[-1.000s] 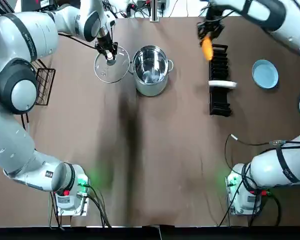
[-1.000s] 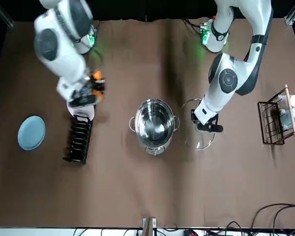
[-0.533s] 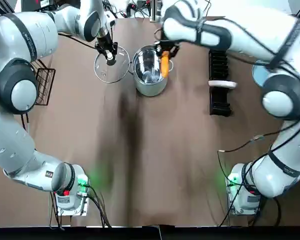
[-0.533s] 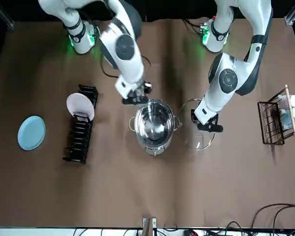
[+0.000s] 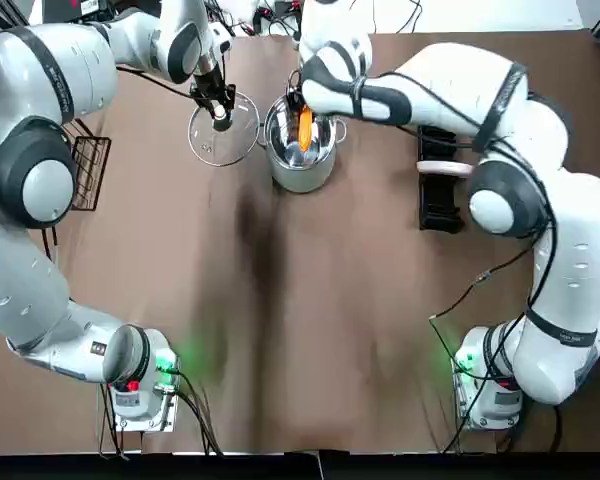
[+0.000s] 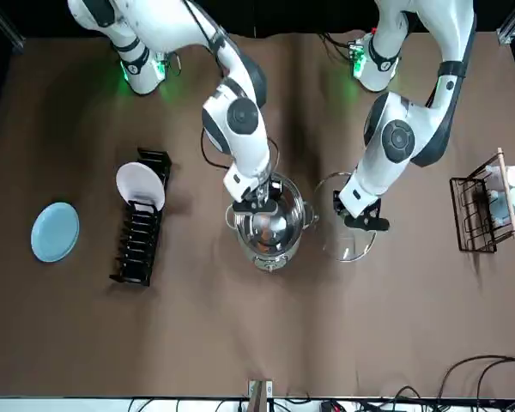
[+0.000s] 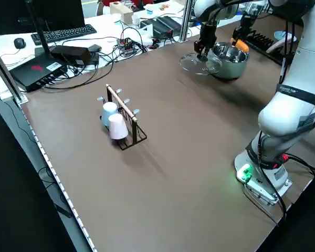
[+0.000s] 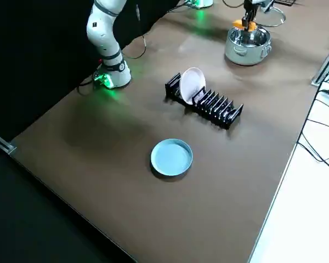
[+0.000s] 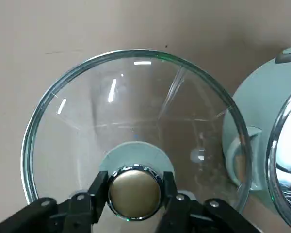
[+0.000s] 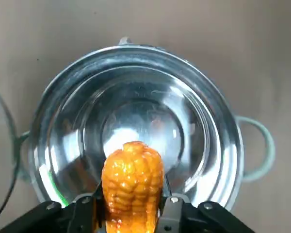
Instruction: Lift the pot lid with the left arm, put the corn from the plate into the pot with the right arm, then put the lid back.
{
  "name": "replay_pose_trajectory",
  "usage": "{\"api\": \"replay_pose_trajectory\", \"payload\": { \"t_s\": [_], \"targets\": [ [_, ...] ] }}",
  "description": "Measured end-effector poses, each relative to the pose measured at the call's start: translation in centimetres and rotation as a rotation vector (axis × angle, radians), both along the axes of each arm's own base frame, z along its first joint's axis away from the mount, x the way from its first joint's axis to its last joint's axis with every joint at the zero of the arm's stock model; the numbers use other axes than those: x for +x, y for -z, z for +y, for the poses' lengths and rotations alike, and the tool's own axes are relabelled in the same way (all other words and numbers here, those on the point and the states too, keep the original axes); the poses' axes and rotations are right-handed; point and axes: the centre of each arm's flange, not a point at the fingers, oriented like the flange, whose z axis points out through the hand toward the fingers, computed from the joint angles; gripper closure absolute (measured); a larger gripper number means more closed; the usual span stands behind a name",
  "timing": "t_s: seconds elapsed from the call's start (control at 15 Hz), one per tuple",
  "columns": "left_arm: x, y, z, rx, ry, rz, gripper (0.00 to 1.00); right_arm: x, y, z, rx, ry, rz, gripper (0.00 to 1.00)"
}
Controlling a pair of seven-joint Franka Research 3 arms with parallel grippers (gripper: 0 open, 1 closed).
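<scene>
While my left gripper (image 9: 135, 190) clamped lid (image 5: 208, 148) by knob, nine o'clock of pot (image 5: 301, 178), my right gripper (image 10: 131, 206) pinched corn (image 10: 132, 177) above pot mouth.

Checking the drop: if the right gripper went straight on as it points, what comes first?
Likely the bare pot floor: the right gripper, shut on the corn, points into it.

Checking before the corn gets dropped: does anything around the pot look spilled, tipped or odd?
Nothing stands out. The pot stands upright and open, the right gripper holds the corn above it, and the left gripper holds the lid by its knob beside the pot.
</scene>
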Motion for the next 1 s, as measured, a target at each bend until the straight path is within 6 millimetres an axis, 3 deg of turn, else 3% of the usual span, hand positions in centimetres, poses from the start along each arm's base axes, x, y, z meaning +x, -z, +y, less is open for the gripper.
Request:
{"api": "replay_pose_trajectory", "payload": {
  "t_s": [0.27,0.53,0.87,1.0],
  "targets": [
    [0.0,0.0,0.0,0.0,0.0,0.0,0.5,0.2,3.9,1.2,0.013,-0.007,-0.03,0.57],
    [0.0,0.0,0.0,0.0,0.0,0.0,0.5,0.9,7.2,1.1,0.012,-0.005,-0.05,0.57],
    [0.0,0.0,0.0,0.0,0.0,0.0,0.5,1.8,8.7,0.5,0.009,0.004,-0.074,0.57],
    [0.0,0.0,0.0,0.0,0.0,0.0,0.5,1.9,8.7,0.4,0.008,0.005,-0.075,0.49]
  ]
}}
